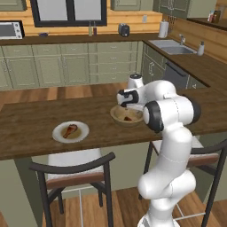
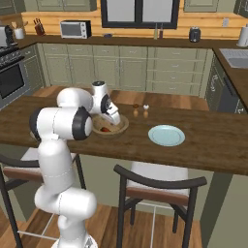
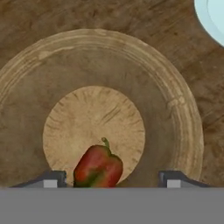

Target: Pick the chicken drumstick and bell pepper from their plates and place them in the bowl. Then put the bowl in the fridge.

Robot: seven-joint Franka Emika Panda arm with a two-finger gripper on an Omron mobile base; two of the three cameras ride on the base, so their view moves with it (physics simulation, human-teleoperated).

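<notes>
Over the wooden counter in the left base view, the gripper hung just above the bowl, and the chicken drumstick sat on a white plate off to the side. The right base view instead had the bluish plate, bare, beside the bowl. In the hand view the fingers were spread wide, gripping nothing, with the bell pepper between them, probably resting in the bowl.
</notes>
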